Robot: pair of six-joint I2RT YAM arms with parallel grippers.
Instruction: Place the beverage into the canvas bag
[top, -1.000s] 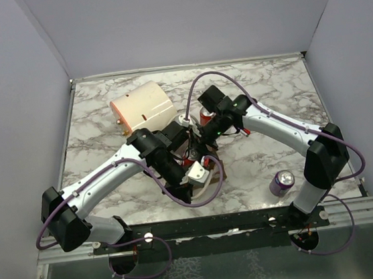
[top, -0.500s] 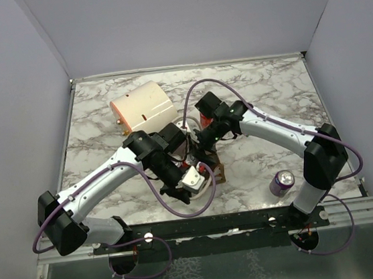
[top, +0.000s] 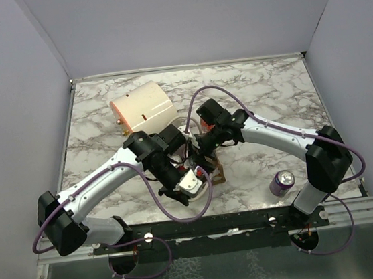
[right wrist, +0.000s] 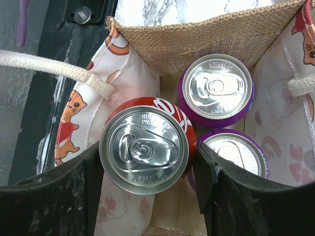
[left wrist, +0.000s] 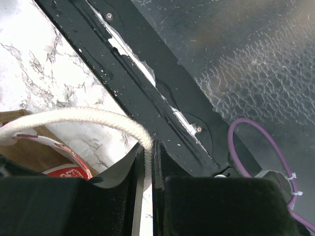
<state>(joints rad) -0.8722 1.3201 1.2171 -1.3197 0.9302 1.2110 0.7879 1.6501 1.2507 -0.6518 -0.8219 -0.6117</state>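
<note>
The canvas bag is tan and white with cat prints. It stands open right below my right gripper. That gripper is shut on an upright red beverage can, held in the bag's mouth against its left wall. Two purple cans stand inside the bag. My left gripper is shut on one white rope handle and holds it in a slack curve at the bag's near side. In the top view the bag is mostly hidden under both grippers.
A cream cylinder lies at the back left of the marble table. Another purple can stands near the right arm's base. The black rail runs along the table's near edge.
My right gripper has lowered the red can into the bag's mouth. My left gripper has kept hold of the handle.
</note>
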